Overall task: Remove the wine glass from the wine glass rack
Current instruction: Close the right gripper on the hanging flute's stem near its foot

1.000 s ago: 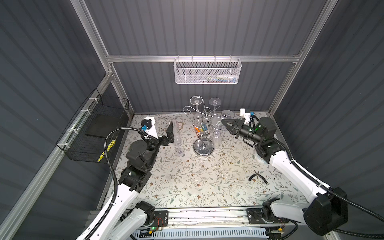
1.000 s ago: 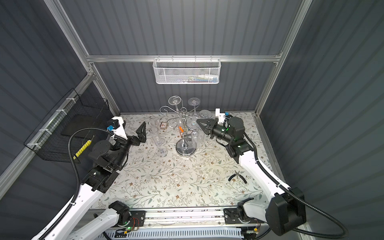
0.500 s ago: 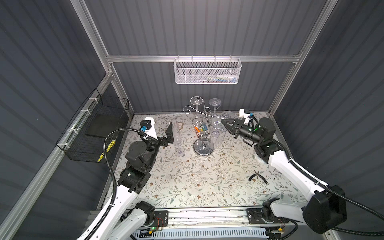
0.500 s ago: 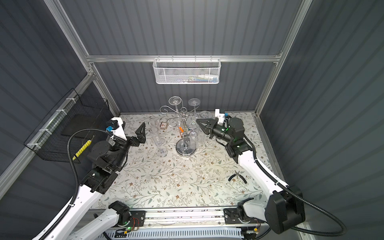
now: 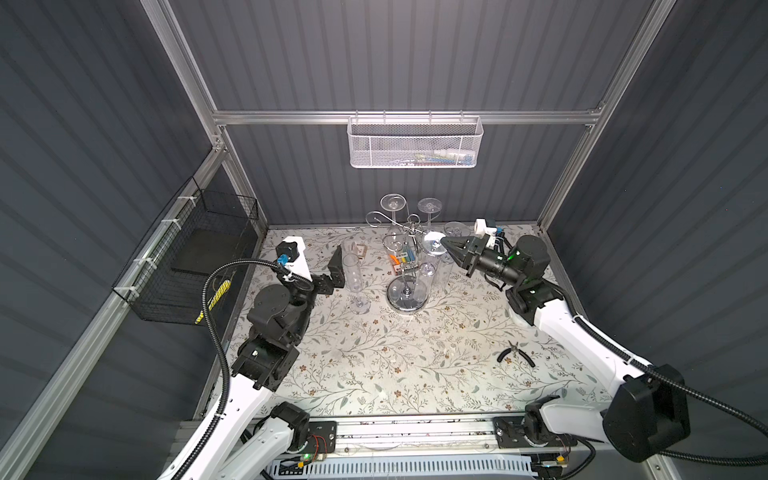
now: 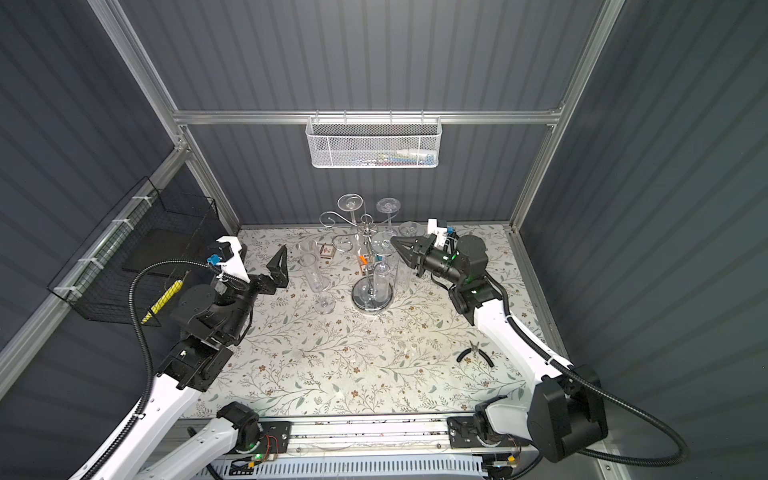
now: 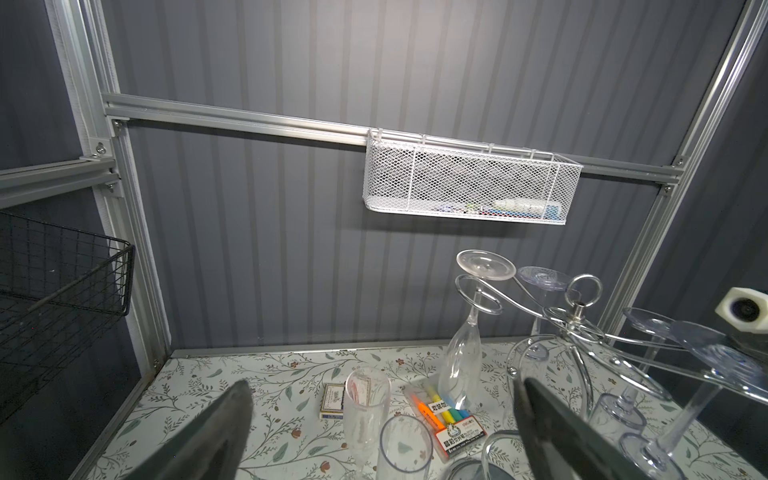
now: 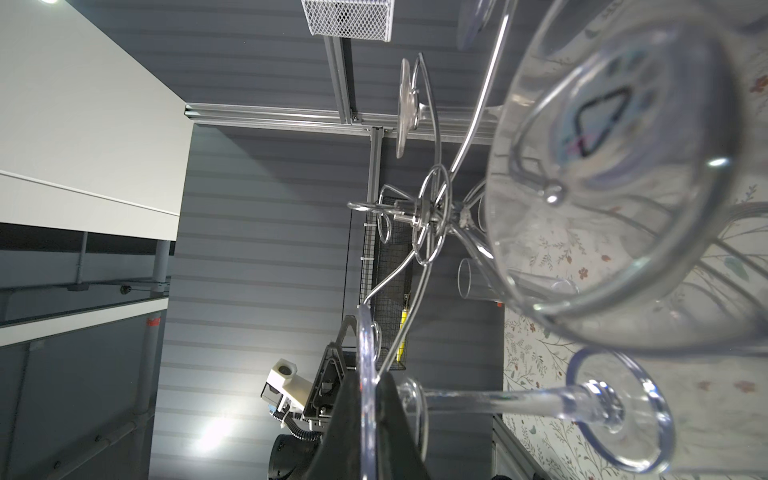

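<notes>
Your right jaws are clamped on the foot of the inverted wine glass (image 8: 498, 401), which hangs at the wine glass rack (image 5: 406, 297); your left jaws gape wide, holding nothing.

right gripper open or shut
Shut on the wine glass: in the right wrist view the right gripper pinches the rim of its clear round foot.

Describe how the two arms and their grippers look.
The left arm and right arm have white links, black joint housings and black corrugated cables looping alongside. The left gripper and right gripper carry black wedge-shaped fingers, each with a white camera block on the wrist. A green light glows near the right wrist.
</notes>
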You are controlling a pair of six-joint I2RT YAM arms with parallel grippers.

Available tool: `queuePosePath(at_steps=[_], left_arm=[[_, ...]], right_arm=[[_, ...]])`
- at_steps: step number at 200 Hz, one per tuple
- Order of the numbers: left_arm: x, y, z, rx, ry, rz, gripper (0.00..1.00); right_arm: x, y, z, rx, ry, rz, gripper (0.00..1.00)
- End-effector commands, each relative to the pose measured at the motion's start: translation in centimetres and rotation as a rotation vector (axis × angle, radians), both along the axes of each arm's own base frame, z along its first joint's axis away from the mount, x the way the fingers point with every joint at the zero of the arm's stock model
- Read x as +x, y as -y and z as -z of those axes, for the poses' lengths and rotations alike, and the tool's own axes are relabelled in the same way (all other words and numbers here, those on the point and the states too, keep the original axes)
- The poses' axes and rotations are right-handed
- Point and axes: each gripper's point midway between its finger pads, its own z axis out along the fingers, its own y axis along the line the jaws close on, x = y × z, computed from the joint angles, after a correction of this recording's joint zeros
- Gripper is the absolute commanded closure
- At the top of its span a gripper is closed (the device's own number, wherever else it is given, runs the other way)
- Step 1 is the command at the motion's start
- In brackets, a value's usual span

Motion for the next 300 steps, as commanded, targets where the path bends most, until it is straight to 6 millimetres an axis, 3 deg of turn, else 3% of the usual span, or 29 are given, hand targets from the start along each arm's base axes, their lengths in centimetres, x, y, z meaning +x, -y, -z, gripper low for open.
queuePosePath(at_steps=[1, 76, 125, 201, 300], left_arm=[[-0.2, -0.6, -0.1, -0.017, 0.001, -0.019, 0.00], [-0.1, -0.3, -0.2, -0.028, -0.005, -0.006, 0.00], [-0.1, -0.3, 0.1, -0.043, -0.016, -0.006, 0.00], [-0.9, -1.1, 0.0, -0.048, -0.016, -0.024, 0.00], [-2.2, -2.5, 1.0, -0.049, -0.032, -0.067, 0.00]], right_arm=[[-1.3, -0.1, -1.0, 0.006, 0.014, -0.040, 1.00], [-2.0, 1.1, -1.9, -0.006, 0.009, 0.004, 1.00], [-2.5, 0.9, -2.2, -0.015, -0.002, -0.017, 1.00], [-3.0, 0.0, -4.4, 0.013, 0.000, -0.036, 1.00], [-0.9, -1.0, -5.0, 0.082, -0.076, -0.003, 1.00]])
